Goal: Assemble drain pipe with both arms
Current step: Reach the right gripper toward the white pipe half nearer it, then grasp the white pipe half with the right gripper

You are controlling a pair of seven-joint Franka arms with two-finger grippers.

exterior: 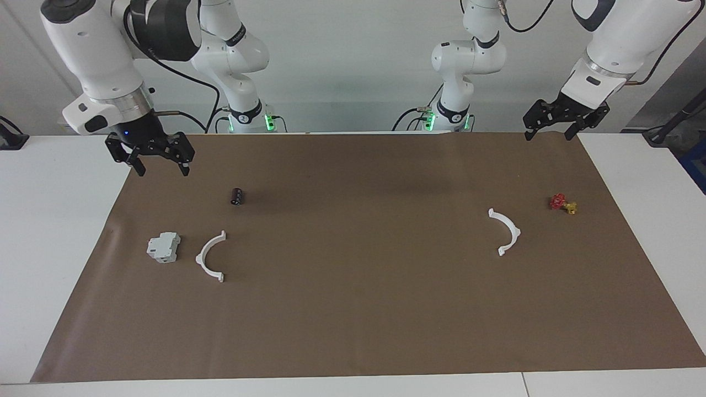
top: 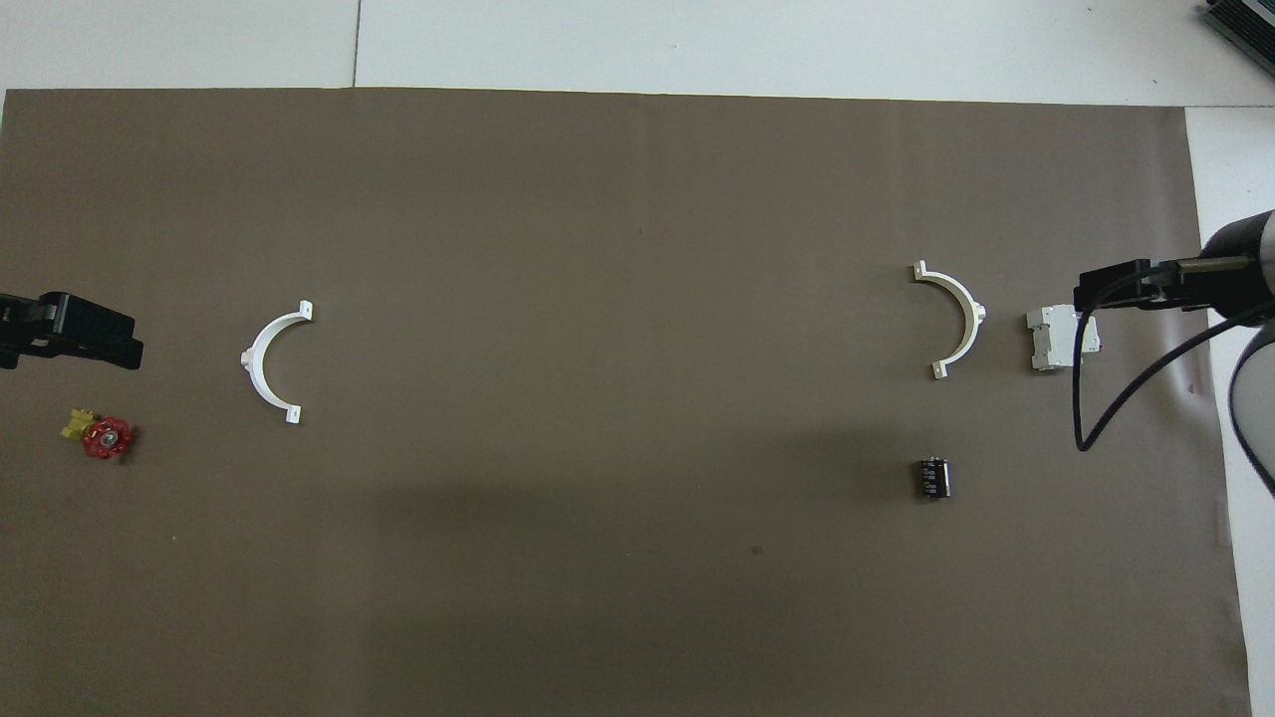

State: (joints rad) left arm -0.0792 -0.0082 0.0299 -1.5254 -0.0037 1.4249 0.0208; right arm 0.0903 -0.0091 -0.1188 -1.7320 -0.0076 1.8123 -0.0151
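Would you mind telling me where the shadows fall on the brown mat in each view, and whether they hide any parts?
Facing view: a faint broad shadow darkens the brown mat nearer the robots. Overhead view: the same soft shadow covers the mat's lower part, around the black cylinder, which stays visible; both half-ring arcs lie evenly lit.

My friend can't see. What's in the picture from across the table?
Two white half-rings, one and another, lie apart on brown paper. The right gripper and left gripper hang with open jaws above the paper's corners.
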